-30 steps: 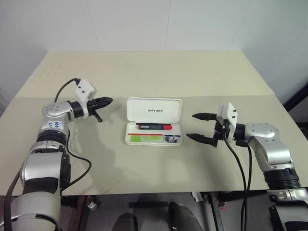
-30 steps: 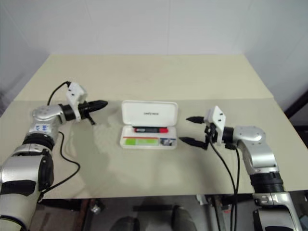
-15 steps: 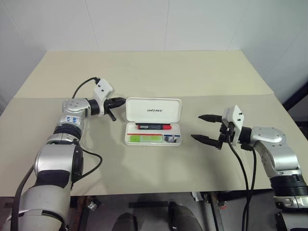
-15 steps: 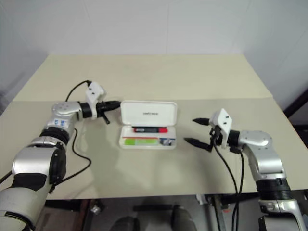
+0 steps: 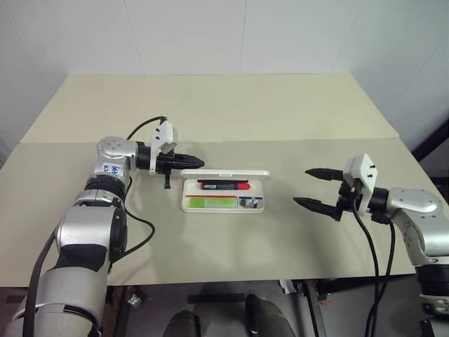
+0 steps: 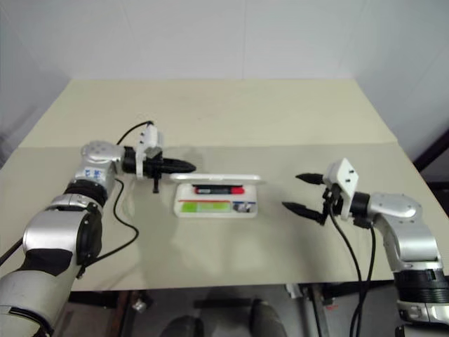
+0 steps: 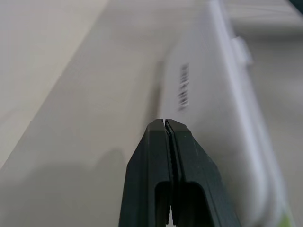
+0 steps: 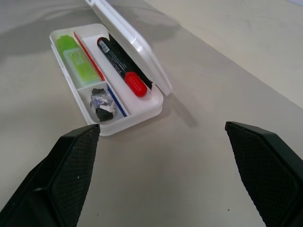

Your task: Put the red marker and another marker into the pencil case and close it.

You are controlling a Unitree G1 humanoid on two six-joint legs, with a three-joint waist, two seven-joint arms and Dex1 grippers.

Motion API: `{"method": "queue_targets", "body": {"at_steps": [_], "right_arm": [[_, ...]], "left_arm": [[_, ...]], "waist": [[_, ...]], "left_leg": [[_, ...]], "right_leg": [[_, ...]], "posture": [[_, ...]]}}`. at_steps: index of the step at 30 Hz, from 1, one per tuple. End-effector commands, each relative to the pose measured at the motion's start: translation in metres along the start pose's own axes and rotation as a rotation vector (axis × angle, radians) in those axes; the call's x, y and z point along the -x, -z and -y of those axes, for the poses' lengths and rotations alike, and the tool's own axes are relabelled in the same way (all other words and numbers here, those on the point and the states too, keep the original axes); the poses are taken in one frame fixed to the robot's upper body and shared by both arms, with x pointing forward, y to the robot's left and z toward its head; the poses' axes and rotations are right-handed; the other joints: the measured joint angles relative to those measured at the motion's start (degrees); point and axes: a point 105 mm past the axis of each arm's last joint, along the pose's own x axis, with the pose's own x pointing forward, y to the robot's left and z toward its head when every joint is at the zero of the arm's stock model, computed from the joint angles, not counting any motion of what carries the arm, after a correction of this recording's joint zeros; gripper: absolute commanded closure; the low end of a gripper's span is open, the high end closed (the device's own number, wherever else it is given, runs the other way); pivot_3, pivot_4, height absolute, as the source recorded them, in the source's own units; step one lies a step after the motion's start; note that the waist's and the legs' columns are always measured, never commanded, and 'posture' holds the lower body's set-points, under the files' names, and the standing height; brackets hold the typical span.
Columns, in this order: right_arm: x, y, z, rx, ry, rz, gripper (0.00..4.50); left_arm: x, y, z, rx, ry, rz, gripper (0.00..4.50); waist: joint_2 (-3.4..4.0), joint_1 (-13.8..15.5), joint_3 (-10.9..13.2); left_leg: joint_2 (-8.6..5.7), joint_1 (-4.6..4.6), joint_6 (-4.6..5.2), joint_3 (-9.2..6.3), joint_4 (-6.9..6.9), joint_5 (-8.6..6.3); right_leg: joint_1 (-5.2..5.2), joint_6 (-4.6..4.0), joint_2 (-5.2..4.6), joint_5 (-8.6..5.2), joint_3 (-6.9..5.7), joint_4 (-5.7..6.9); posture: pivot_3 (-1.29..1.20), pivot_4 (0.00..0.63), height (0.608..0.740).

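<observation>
The white pencil case (image 5: 191, 206) lies open at the table's middle, its lid (image 5: 224, 173) tipped forward to about halfway over the tray. Inside, the red marker (image 8: 120, 59), black with a red end, lies in the far compartment. The light-green marker (image 8: 75, 56) lies in the near one. My left gripper (image 5: 200, 165) is shut, and its tip is at the lid's outer face (image 7: 208, 94) by the left rear corner. My right gripper (image 5: 302, 186) stands open to the right of the case, apart from it, with nothing between its fingers.
A small dark-and-white object (image 8: 102, 104) sits in the case's end compartment. The beige table (image 5: 224, 112) extends far behind the case and has open room in front. White walls stand behind it. A black cable (image 5: 140, 126) loops from my left wrist.
My left gripper swung right behind the case and the lid went from upright to tipped halfway down. My right gripper drew back to the right, still open.
</observation>
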Motion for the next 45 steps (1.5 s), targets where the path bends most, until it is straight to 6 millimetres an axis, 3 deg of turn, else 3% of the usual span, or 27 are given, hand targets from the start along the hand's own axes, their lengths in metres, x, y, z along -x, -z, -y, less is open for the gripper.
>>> {"method": "queue_targets", "body": {"at_steps": [1, 5, 14, 18, 29, 34, 38, 45], "right_arm": [[0.008, -0.021, 0.016, -0.015, 0.034, 0.074, 0.00], [0.005, -0.036, 0.023, -0.048, 0.022, 0.167, 0.00], [0.005, -0.052, 0.006, 0.015, -0.145, 0.274, 0.00], [0.008, -0.042, -0.003, 0.079, -0.269, 0.213, 0.00], [-0.002, -0.034, 0.000, 0.144, -0.288, 0.187, 0.00], [-0.006, -0.033, 0.002, 0.158, -0.276, 0.192, 0.00], [-0.009, -0.034, 0.005, 0.169, -0.260, 0.201, 0.00], [-0.010, -0.034, 0.008, 0.176, -0.245, 0.201, 0.00]], "left_arm": [[-0.005, -0.019, 0.004, -0.125, 0.094, 0.010, 4.46], [-0.015, -0.013, 0.013, -0.184, 0.171, -0.035, 4.46], [-0.021, 0.002, 0.025, -0.211, 0.233, -0.096, 4.46], [-0.023, 0.016, 0.031, -0.253, 0.278, -0.190, 4.46], [-0.024, 0.037, 0.036, -0.413, 0.346, -0.396, 4.46], [-0.028, 0.033, 0.030, -0.425, 0.297, -0.373, 4.46], [-0.031, 0.016, 0.016, -0.425, 0.169, -0.283, 4.46], [-0.008, -0.023, -0.007, -0.278, -0.106, 0.087, 4.46]], "waist": [[0.00, 0.0, 0.0], [-0.01, 0.1, 0.0], [-0.01, 0.1, 0.0], [-0.01, 0.1, 0.0], [0.00, 0.0, 0.0], [0.00, 0.0, 0.0], [0.00, 0.0, 0.0], [0.00, -0.1, 0.0]], "left_leg": [[0.00, 0.00, 0.00, 0.01, 0.02, 0.00], [0.00, 0.00, 0.00, 0.01, 0.05, 0.00], [0.00, -0.05, 0.08, 0.02, 0.06, -0.04], [0.00, -0.04, 0.08, 0.02, 0.10, -0.05], [0.00, 0.06, 0.08, 0.05, 0.21, -0.05], [0.00, 0.09, 0.11, 0.06, 0.67, -0.06], [0.00, 0.09, 0.12, 0.06, 0.78, -0.06], [0.02, -0.01, 0.20, 0.07, 0.76, -0.09]], "right_leg": [[0.00, 0.00, 0.00, 0.00, 0.02, 0.00], [0.00, 0.02, 0.00, 0.02, 0.03, 0.03], [0.00, 0.04, 0.00, 0.03, 0.04, -0.02], [0.00, 0.05, 0.00, 0.03, 0.04, 0.00], [0.03, 0.05, 0.00, 0.03, 0.10, 0.11], [0.15, 0.04, 0.00, 0.12, 0.14, 0.10], [0.24, 0.02, 0.00, 0.34, 0.18, 0.03], [0.20, 0.04, 0.01, 0.41, 0.17, 0.09]], "posture": [[0.00, 0.150, 0.740], [0.00, 0.150, 0.740], [0.00, 0.150, 0.740], [0.00, 0.150, 0.740], [0.00, 0.150, 0.740], [0.00, 0.150, 0.740], [0.00, 0.150, 0.740], [0.00, 0.150, 0.740]]}}
